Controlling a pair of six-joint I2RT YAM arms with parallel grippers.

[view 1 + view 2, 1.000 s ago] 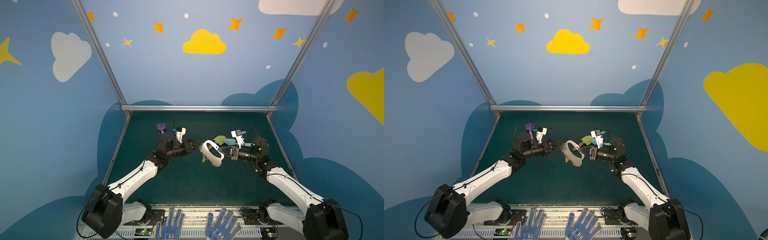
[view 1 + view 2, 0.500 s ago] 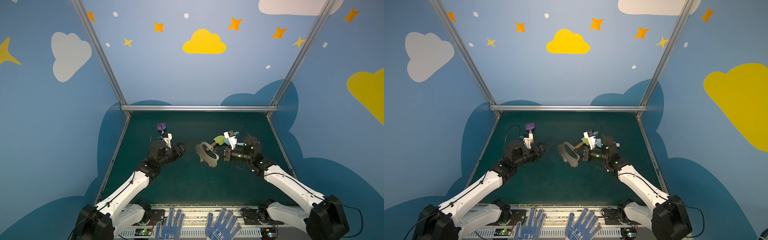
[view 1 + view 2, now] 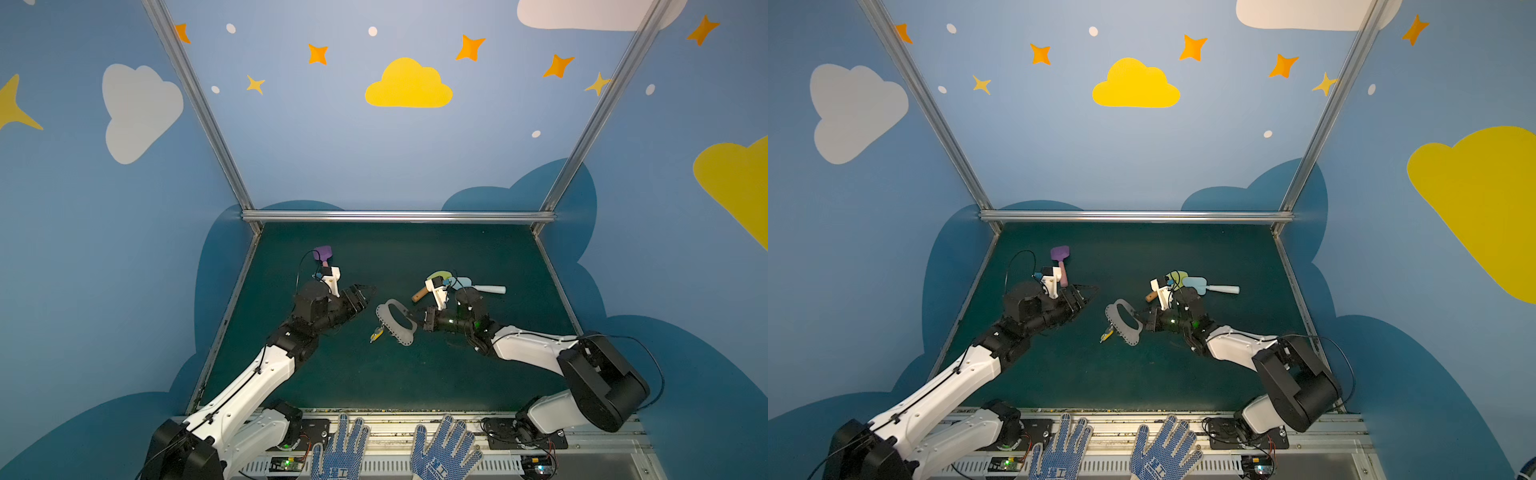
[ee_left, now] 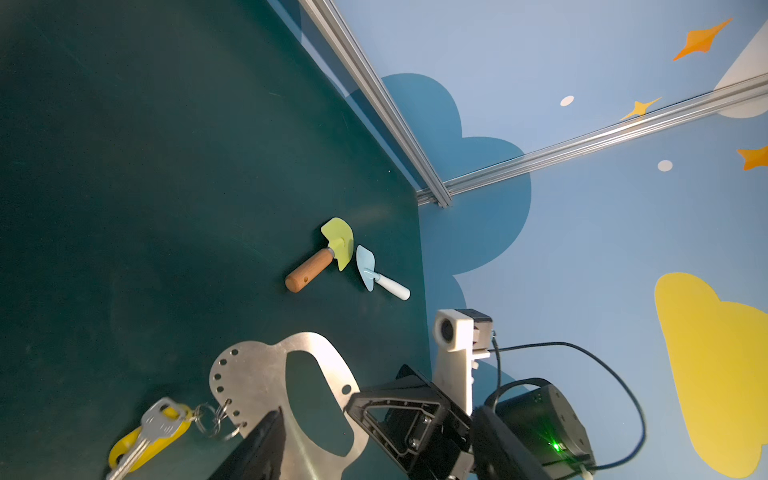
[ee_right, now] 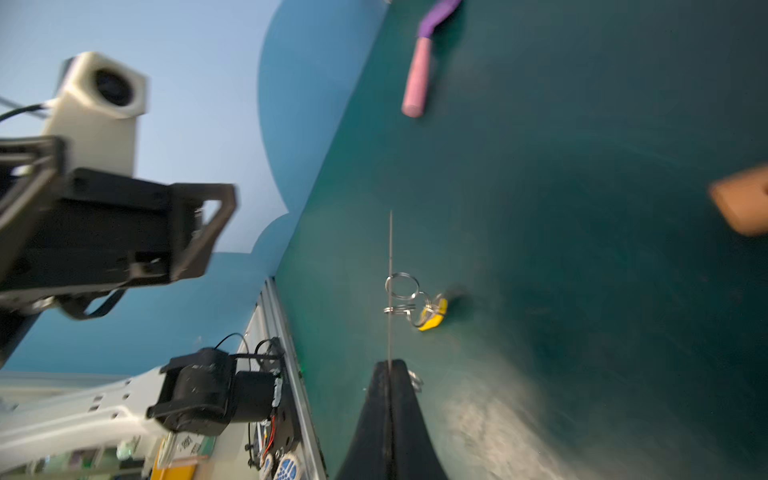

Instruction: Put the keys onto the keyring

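Holding the keyring [image 3: 402, 337] on edge, your right gripper [image 3: 419, 324] is clamped on its rim; the right wrist view shows both fingers [image 5: 374, 415] pinched flat on the thin plate. The left gripper [image 3: 365, 296] stands apart and empty, well off to the left. The keys [image 4: 153, 428] hang from small linked rings through one of the plate's edge holes, low over the mat [image 3: 374, 382]; can't tell if the tips touch it.

Risks from here:
- The grip is a thin-edge pinch. A fast wrist move could let the plate pivot or slide between the pads.
- Can't tell if the small ring is fully wound through the hole. If it's only half threaded, a swing may shake the bunch off.
- Lower further and the keys land first, so dragging sideways could snag them on the mat.
- The yellow-green shovel [image 4: 336, 243] and the blue trowel [image 4: 368, 268] lie just beyond your right wrist. A forward reach could knock them.

Versus a second ago: the left gripper was right up against the plate and is now backed away with its jaws wider. The right arm has brought the plate lower and flatter. The keys now dangle off the plate alone.
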